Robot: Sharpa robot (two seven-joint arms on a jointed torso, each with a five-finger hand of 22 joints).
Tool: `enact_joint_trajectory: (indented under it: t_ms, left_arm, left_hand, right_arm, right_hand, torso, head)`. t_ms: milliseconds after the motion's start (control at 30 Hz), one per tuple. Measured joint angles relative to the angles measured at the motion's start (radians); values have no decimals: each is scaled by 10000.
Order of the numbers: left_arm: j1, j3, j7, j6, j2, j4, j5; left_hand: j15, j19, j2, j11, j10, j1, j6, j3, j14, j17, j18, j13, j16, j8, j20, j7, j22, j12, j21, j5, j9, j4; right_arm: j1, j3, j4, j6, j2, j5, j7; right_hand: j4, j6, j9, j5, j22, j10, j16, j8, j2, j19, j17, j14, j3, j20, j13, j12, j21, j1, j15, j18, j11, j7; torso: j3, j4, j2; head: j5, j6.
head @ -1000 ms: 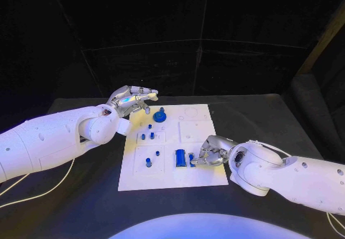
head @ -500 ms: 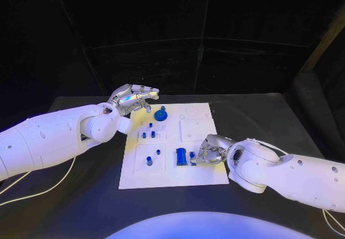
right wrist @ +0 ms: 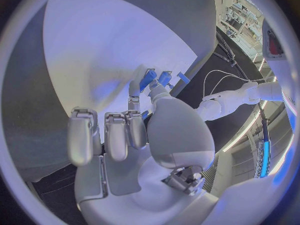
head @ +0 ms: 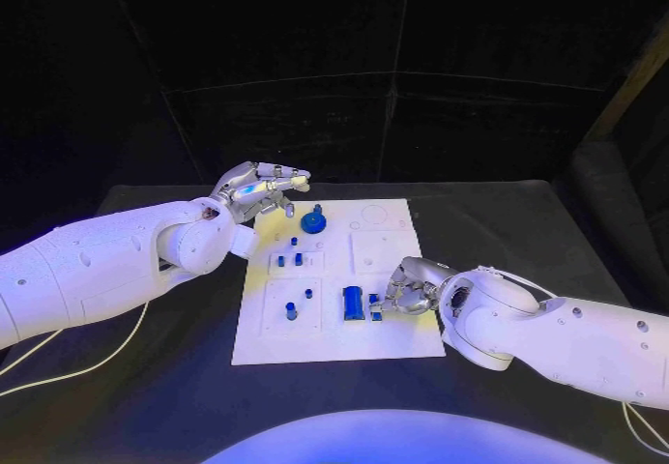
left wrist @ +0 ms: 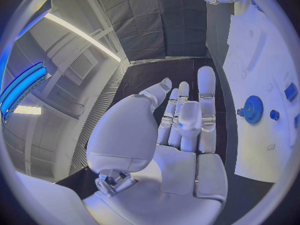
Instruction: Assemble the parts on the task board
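The white task board lies mid-table. A blue gear stands near its far edge, also seen as the gear beside the board. Small blue pegs and two more pegs stand on the left half. An upright blue block stands near the middle. My right hand hovers over the board and pinches a small blue part beside the block; the part sits between thumb and finger of that hand. My left hand hovers over the board's far-left corner, holding nothing, fingers stretched out.
Black table surrounds the board, with bare surface to the right and in front. Both white arms reach in over the board's sides. Round and square recesses on the board's right half hold nothing.
The view has shifted a little. My left hand has stayed above the board's corner. My right hand stays at the small blue part next to the block.
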Motion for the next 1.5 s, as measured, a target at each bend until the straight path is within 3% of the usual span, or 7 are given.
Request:
enact_joint_trajectory:
  t_ms: [167,267,400,600,933,1200,1500]
  left_arm:
    - [0,0,-1,2,5,0,0]
    - [0,0,-2,5,5,0,0]
    - [0,0,-7,7,-8,0,0]
    - [0,0,-16,12,-19,-1,0]
    - [0,0,-26,18,-29,4,0]
    - [0,0,-30,23,-26,11,0]
    - [0,0,-32,27,-25,9,0]
  left_hand:
    - [0,0,0,0,0,0,0,0,0,0,0,0,0,0,0,0,-5,0,0,0,0,0]
    - [0,0,0,0,0,0,0,0,0,0,0,0,0,0,0,0,-8,0,0,0,0,0]
    - [0,0,0,0,0,0,0,0,0,0,1,0,0,0,0,0,-8,0,0,0,0,0]
    - [0,0,0,0,0,0,0,0,0,1,-1,0,0,0,0,-1,-7,0,0,0,0,0]
    - [0,0,0,0,0,0,0,0,0,1,0,0,0,0,0,-1,-6,0,0,0,0,-1]
    - [0,0,0,0,0,0,0,0,0,2,1,0,0,0,0,-1,-6,0,0,0,0,-1]
    - [0,0,0,0,0,0,0,-1,0,2,0,-1,0,0,0,-1,-5,0,0,0,0,-1]
  right_arm:
    - [-1,-2,-47,-64,39,-6,54]
    - [-3,-4,-1,-87,16,17,162]
    - [-6,-4,144,-114,-107,97,373]
    - [-7,-4,365,-132,-385,269,785]
    - [-7,-4,522,47,-644,429,1079]
    - [-7,-7,292,196,-502,452,1110]
    - [-7,-4,-102,242,-162,391,1037]
  right_hand:
    - [38,0,25,-18,0,0,0,0,29,38,0,0,-149,-37,0,0,0,29,0,0,0,0]
    - [54,0,55,-265,0,0,0,0,131,37,0,0,-272,-37,0,0,0,130,0,0,0,0]
    - [76,0,70,-367,0,0,0,0,99,37,0,0,-379,-37,0,0,0,99,1,0,0,0]
    - [76,0,80,-368,0,-1,0,0,76,37,2,0,-435,-37,0,0,0,76,1,-1,1,0]
    - [-9,-34,108,-368,0,-1,0,36,149,37,7,-1,-519,-37,0,0,0,149,1,0,1,-34]
    - [-103,-34,136,-368,0,-1,0,35,313,37,6,-38,-613,-37,1,1,0,317,-35,0,1,-34]
    - [-126,-67,147,-378,0,-1,0,35,340,37,5,-38,-646,-37,0,1,0,447,-35,0,1,-66]
  torso:
    - [1,-8,1]
    - [1,-12,1]
    - [12,-27,-5]
    - [-6,-32,-14]
    - [-4,-32,-15]
    - [-4,2,-15]
    - [-1,4,-12]
  head:
    - [4,-18]
    - [-2,-21]
    - [-3,-23]
    - [-24,-14]
    - [35,-6]
    - [30,-11]
    - [65,-37]
